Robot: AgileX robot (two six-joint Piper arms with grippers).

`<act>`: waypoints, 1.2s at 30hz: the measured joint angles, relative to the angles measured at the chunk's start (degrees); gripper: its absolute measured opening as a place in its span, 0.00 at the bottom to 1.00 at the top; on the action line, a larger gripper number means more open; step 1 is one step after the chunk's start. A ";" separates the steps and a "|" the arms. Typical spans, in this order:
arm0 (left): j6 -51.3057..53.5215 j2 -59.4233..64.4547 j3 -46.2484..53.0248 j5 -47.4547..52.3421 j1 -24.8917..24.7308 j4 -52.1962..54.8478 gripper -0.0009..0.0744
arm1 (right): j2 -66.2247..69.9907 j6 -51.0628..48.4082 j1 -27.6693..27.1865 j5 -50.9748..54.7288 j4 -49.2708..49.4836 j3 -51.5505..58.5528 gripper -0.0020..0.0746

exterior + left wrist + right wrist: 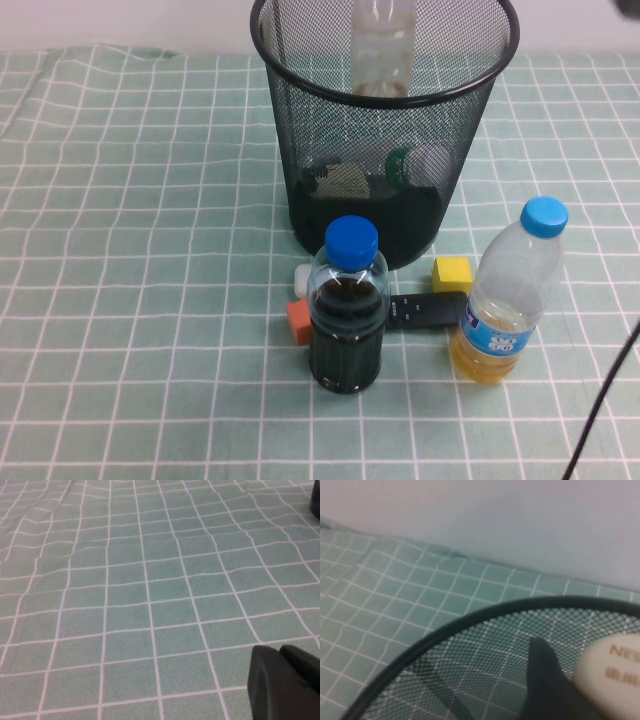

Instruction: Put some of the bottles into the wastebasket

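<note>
A clear bottle [383,50] hangs upright over the wastebasket [300,150], cap up, so it drops inside beside the green-labelled bottle [405,165]. The right gripper [560,690] clamps it; the left gripper [285,682] idles low over the tablecloth [125,605], its state unclear

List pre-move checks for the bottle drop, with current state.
1. Small clear bottle within the wastebasket mouth, upright: ok.
2. Green-label bottle lying at the wastebasket's bottom: ok.
3. Right gripper above the wastebasket rim: ok. Bottle released: not yet.
4. Left gripper over bare tablecloth, away from the work: ok.
5. Dark-liquid bottle and yellow-liquid bottle upright outside the wastebasket: ok.
</note>
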 joint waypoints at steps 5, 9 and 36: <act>0.00 0.00 0.00 0.00 0.00 0.00 0.01 | 2.31 0.00 -0.12 0.07 -1.27 0.00 0.48; 0.00 0.00 0.00 0.00 0.00 0.00 0.01 | 2.04 0.86 -0.12 1.12 -3.10 0.00 0.77; 0.00 0.00 0.00 0.00 0.00 0.00 0.01 | -20.22 -2.87 -0.12 25.70 -10.61 0.00 0.02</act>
